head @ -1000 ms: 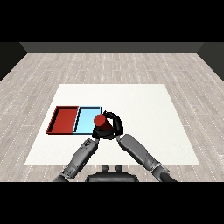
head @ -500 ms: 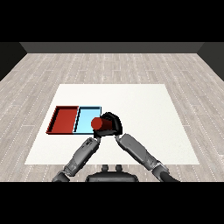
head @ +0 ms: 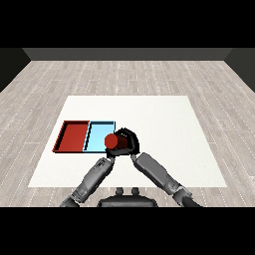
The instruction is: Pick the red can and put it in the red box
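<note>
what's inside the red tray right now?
Nothing shows inside the red tray; its floor is bare. The red can is in the right hand, over the blue tray's right edge.

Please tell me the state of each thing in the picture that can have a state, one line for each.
red can: held by the right hand, by the light blue tray's right edge.
right hand: curled round the can.
left hand: mostly hidden, fingers not visible.
red tray: nothing in it.
light blue tray: nothing lying inside.

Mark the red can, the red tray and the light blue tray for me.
red can (head: 113, 141), head view, on its side.
red tray (head: 73, 136), head view, on its floor.
light blue tray (head: 98, 133), head view, on its floor.
</note>
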Robot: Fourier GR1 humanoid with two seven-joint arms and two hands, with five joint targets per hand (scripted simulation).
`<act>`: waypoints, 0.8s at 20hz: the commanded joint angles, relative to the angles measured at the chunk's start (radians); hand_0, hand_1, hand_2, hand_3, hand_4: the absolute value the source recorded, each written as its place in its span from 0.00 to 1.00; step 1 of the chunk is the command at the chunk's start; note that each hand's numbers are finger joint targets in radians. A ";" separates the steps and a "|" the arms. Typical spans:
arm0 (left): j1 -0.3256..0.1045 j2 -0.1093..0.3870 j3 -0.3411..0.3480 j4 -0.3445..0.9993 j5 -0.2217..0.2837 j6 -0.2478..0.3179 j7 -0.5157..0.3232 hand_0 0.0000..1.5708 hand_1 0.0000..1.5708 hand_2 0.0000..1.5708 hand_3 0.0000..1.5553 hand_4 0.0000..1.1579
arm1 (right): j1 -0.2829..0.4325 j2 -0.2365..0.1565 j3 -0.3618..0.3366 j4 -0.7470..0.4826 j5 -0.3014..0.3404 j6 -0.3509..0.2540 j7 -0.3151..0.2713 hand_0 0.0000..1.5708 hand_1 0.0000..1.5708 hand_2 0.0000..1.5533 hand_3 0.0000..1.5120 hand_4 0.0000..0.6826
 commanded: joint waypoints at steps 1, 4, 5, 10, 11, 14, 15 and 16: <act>-0.024 -0.005 0.032 -0.030 -0.027 0.012 0.002 1.00 1.00 0.97 0.93 0.97 | 0.021 0.002 0.010 0.037 -0.011 0.018 -0.048 0.75 0.75 0.76 0.72 0.00; -0.042 -0.005 0.029 -0.005 -0.019 0.021 0.001 1.00 1.00 0.97 0.94 0.97 | 0.002 0.002 -0.005 -0.007 0.117 0.007 0.083 0.00 0.00 0.00 0.00 0.00; -0.042 -0.005 0.029 -0.005 -0.019 0.021 0.001 1.00 1.00 0.97 0.94 0.97 | 0.006 0.002 -0.009 -0.012 0.124 0.011 0.089 0.00 0.00 0.00 0.00 0.00; 0.022 -0.005 0.022 -0.027 -0.055 -0.002 -0.035 1.00 1.00 0.98 0.94 0.97 | 0.002 0.002 -0.074 -0.008 0.131 0.067 0.090 0.00 0.00 0.00 0.00 0.00; -0.105 -0.005 0.001 0.074 0.011 0.041 -0.032 1.00 1.00 0.99 0.95 0.98 | 0.014 0.002 -0.058 -0.032 0.151 0.063 0.104 0.00 0.00 0.00 0.00 0.00; -0.035 -0.005 -0.007 -0.012 -0.016 0.055 0.041 1.00 1.00 1.00 0.97 0.99 | -0.022 0.002 -0.073 0.015 0.120 0.051 0.084 0.00 0.00 0.00 0.00 0.00; -0.030 -0.004 0.064 -0.002 -0.041 0.001 0.050 1.00 1.00 1.00 0.97 0.99 | 0.055 -0.025 -0.105 -0.100 0.169 0.064 0.119 0.00 0.00 0.00 0.00 0.00; -0.019 -0.005 0.053 0.038 0.004 -0.012 -0.024 1.00 1.00 1.00 0.97 0.99 | 0.069 -0.003 -0.107 -0.119 0.184 0.063 0.118 0.00 0.00 0.00 0.00 0.00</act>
